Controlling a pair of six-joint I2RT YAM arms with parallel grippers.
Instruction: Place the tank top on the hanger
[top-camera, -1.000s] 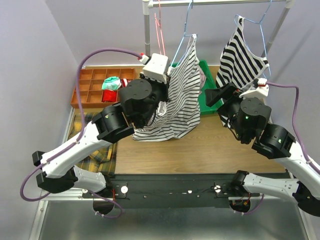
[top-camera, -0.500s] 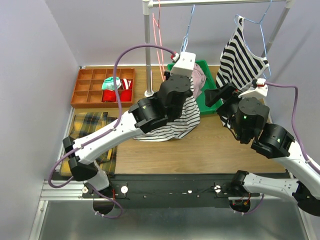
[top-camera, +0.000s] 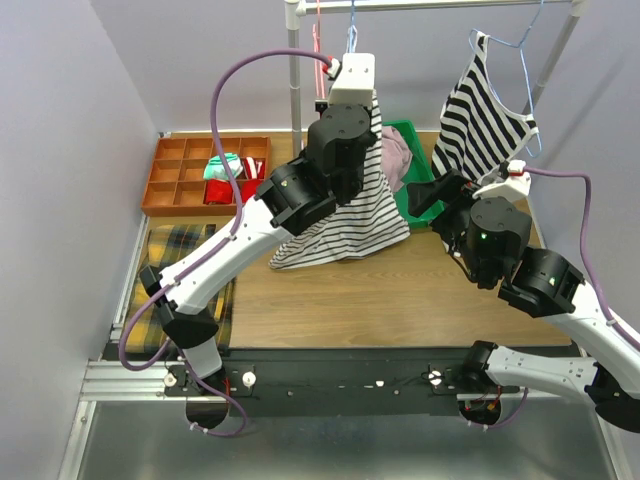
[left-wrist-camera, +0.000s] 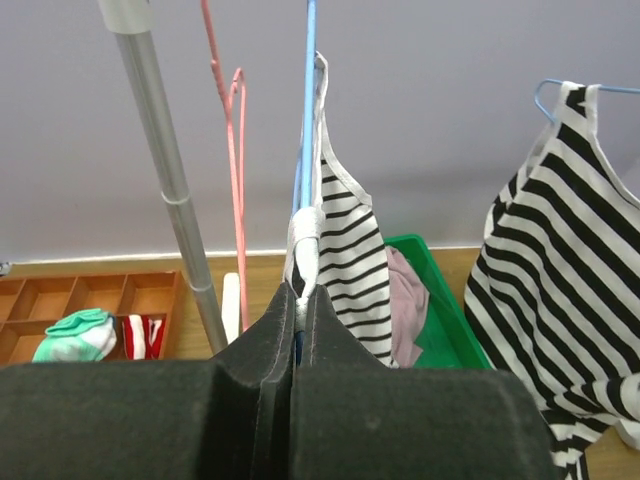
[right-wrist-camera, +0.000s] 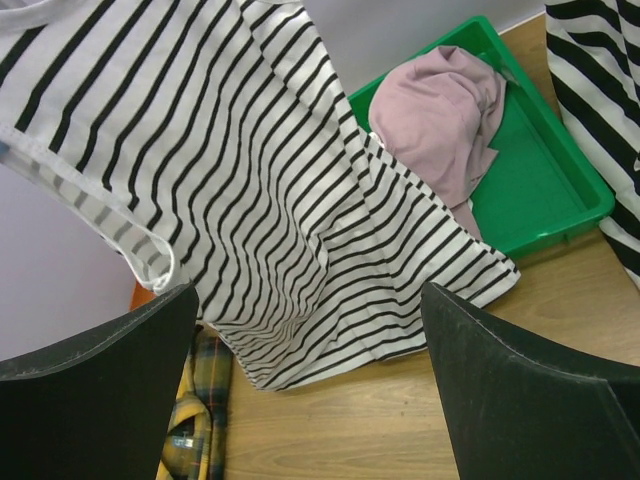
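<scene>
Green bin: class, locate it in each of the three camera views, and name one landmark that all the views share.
Top external: green bin, right of centre, partly hidden by the tank top.
Left wrist: green bin, low and right of centre, beside the tank top.
Right wrist: green bin, upper right.
Shared landmark: the pink garment lying in it.

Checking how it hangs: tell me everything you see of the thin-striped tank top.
The tank top is soft white fabric with thin dark stripes and white bound edges, sleeveless. It hangs from the light-blue hanger, one strap running up the wire. The left gripper is shut on hanger and bunched fabric. The hem appears to rest on the table beside the green bin.
</scene>
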